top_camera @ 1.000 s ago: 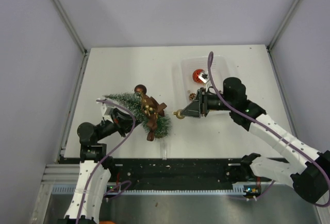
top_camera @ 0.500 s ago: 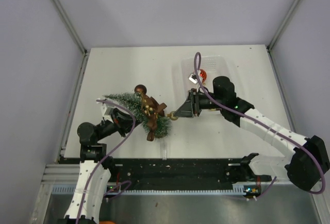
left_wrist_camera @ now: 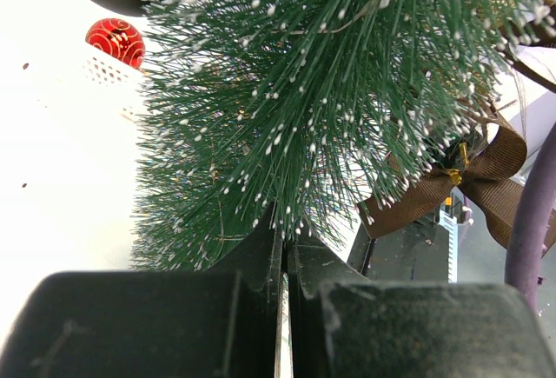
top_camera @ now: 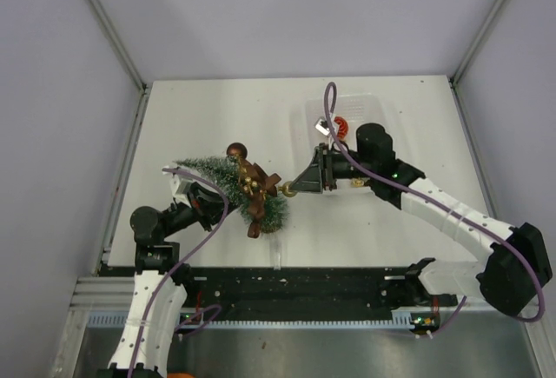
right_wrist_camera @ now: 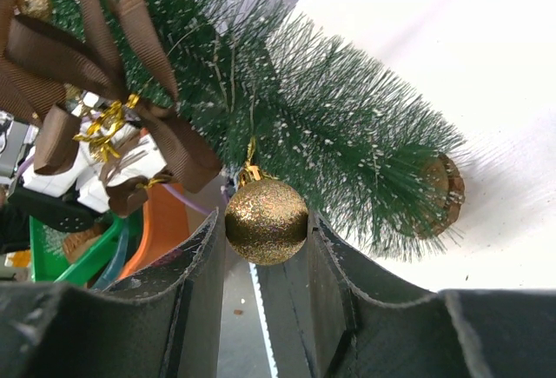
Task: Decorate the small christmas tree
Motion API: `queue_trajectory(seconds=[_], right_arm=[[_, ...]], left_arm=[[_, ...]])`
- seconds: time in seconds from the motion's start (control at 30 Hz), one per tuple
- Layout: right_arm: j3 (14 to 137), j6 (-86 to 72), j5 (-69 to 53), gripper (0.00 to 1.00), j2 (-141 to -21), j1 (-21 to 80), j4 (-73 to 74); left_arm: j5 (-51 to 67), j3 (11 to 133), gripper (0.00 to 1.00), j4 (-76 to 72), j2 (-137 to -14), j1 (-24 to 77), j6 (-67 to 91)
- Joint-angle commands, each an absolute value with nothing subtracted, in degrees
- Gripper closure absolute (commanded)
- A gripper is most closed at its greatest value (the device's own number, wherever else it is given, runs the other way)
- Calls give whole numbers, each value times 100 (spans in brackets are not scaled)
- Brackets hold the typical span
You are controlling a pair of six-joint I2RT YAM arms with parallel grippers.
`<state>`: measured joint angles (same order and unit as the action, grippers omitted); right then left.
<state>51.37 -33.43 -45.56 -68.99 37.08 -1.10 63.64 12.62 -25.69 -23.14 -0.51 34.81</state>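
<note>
Right wrist view is showing the right gripper (right_wrist_camera: 267,232) clamping a gold glitter bauble (right_wrist_camera: 266,220), its hanger reaching into the small christmas tree (right_wrist_camera: 295,126) just beyond the fingertips. The left gripper (left_wrist_camera: 284,252) is pinching the tree's thin core, closed tight. The tree is probably handling light, with springy, yielding bristles; the stiff stem or wooden base (right_wrist_camera: 443,189) is likely offering the surest hold.

The small christmas tree (right_wrist_camera: 330,126) is stiff frosted bristle on a rough wooden base (right_wrist_camera: 443,191). The gold bauble (right_wrist_camera: 266,220) is gritty glitter; the bows (right_wrist_camera: 187,156) ribbed cloth, I think. My jaws are matt black plastic.
</note>
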Motion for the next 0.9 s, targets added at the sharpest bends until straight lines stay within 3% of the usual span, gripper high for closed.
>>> queue_trajectory(seconds=[0.0,0.87], right_arm=[[5423,-3296,-4588,92,-7136,3771,-597],[5001,-3445,-4070,97,-7286,3954,-1090]], left_arm=[[6372,1274,100,-2918,-2294,-26,3507],[6354,1266,100,-2962,-2224,-26,3542]])
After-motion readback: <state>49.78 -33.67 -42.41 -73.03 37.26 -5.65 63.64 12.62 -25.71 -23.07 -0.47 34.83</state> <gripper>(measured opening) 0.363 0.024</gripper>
